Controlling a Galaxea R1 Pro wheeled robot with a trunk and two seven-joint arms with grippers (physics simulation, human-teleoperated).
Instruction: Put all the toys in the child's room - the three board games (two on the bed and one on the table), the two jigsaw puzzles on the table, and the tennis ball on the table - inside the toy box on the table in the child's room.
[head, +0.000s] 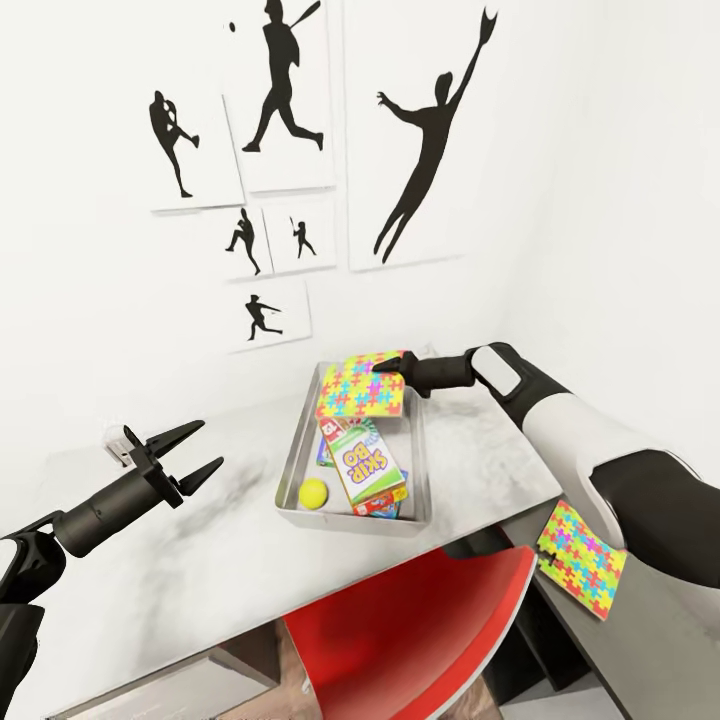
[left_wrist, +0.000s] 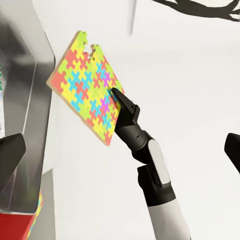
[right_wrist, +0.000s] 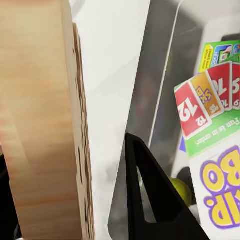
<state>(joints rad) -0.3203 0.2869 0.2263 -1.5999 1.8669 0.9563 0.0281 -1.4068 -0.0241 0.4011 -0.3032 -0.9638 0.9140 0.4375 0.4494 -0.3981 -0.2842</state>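
The toy box (head: 296, 445) sits on the table (head: 200, 545). Inside it lie a yellow-green Skip-Bo board game (head: 365, 465), the tennis ball (head: 313, 491) and the edges of other board games (head: 384, 505) underneath. My right gripper (head: 388, 366) is shut on one jigsaw puzzle (head: 360, 388) and holds it tilted over the box's far end. The left wrist view has that puzzle (left_wrist: 85, 87) pinched at its edge. In the right wrist view its wooden back (right_wrist: 40, 115) is beside one finger (right_wrist: 150, 200). A second jigsaw puzzle (head: 582, 558) lies on the lower section at the right. My left gripper (head: 195, 452) is open, left of the box.
A red chair (head: 420, 630) is tucked under the table's front edge. Black silhouette posters (head: 425, 150) hang on the white wall behind the table. A small white object (head: 118, 447) stands on the table behind my left gripper.
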